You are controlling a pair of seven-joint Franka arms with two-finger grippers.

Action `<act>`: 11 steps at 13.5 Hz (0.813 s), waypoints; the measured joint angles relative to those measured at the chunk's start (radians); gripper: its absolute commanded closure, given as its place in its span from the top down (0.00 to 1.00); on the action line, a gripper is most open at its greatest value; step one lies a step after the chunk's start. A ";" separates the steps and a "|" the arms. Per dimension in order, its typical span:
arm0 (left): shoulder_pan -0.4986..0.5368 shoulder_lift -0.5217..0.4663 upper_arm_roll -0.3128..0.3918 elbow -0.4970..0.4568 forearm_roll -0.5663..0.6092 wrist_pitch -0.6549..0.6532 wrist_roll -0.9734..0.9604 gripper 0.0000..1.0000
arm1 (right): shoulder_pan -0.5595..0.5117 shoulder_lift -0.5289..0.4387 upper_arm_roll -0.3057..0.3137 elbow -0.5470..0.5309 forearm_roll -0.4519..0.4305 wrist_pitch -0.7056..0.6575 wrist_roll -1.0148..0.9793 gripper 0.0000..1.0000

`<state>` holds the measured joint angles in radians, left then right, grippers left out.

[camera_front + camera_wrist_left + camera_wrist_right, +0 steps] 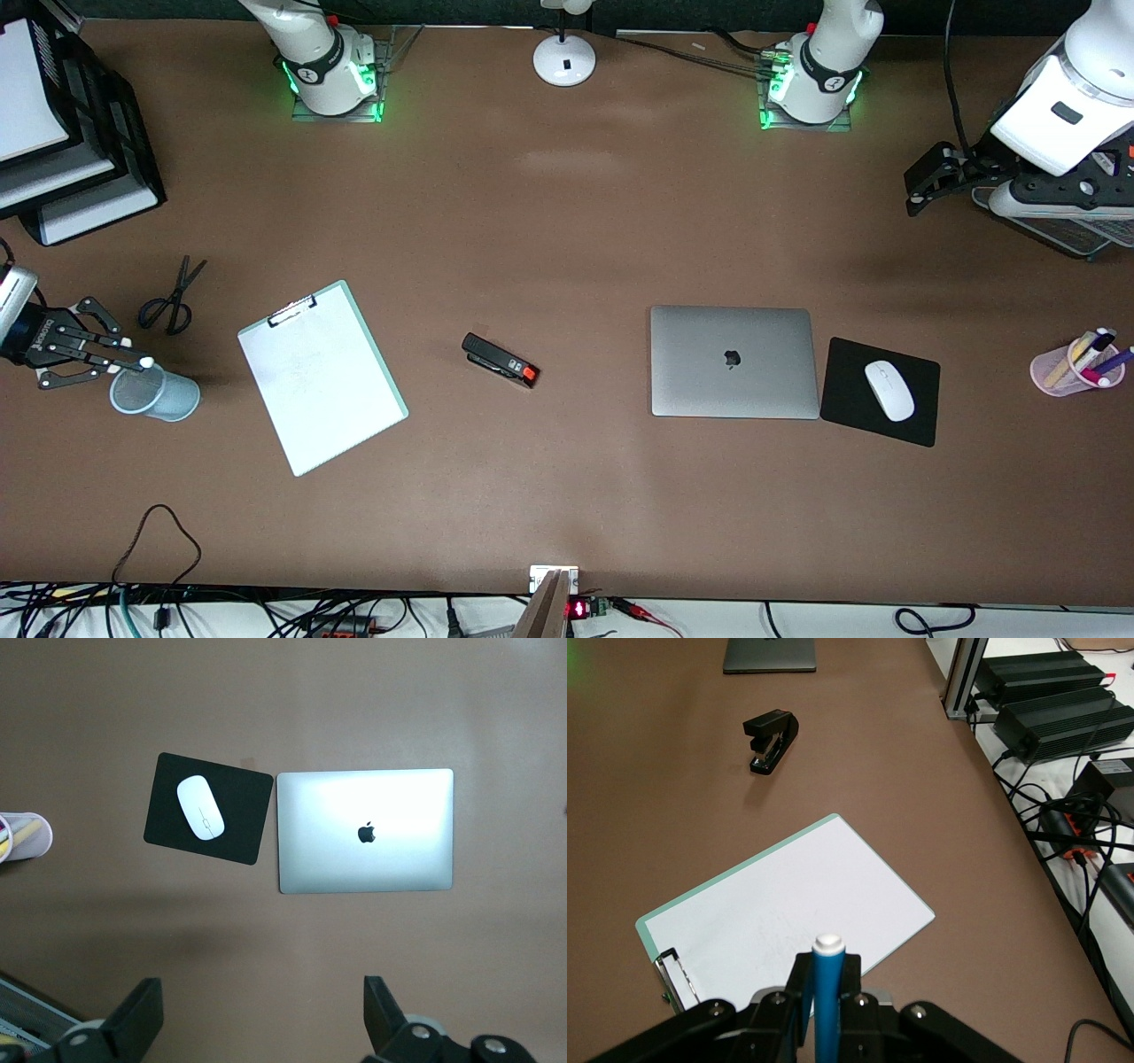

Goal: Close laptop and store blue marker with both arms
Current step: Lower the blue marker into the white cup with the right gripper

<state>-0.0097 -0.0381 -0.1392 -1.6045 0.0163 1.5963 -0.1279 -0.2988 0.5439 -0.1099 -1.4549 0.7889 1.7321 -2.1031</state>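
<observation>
One slim silver-grey laptop (733,361) lies shut and flat on the matte brown counter (567,221), just beside a black mouse pad (881,391). The right gripper (99,353) clamps the one smooth blue marker (827,1001) over a pale mesh cup (153,392). The left gripper (261,1019) hangs spread wide, empty, above a wire tray (1067,232).

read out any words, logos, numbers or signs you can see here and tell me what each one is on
Apple logo, dark, no words: on the lid of the closed laptop.
Red lit digits on a small display at the table edge nearest the front camera: too small to read.
Round marks on both arm bases: too small to read.
Nothing readable on the stapler, the clipboard, the mouse, or the blue marker held in the right gripper.
</observation>
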 measured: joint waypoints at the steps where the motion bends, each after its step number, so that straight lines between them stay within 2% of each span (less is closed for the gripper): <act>1: 0.000 0.000 0.000 0.000 0.000 -0.002 0.000 1.00 | -0.008 0.010 0.000 0.009 0.000 -0.007 -0.010 0.00; 11: 0.001 0.000 0.001 0.000 0.000 -0.006 0.000 1.00 | -0.041 0.134 0.002 0.092 0.040 -0.018 -0.054 0.00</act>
<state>-0.0086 -0.0385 -0.1386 -1.6044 0.0163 1.5902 -0.1279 -0.3394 0.6782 -0.1082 -1.3625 0.8291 1.7138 -2.1567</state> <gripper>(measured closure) 0.000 0.833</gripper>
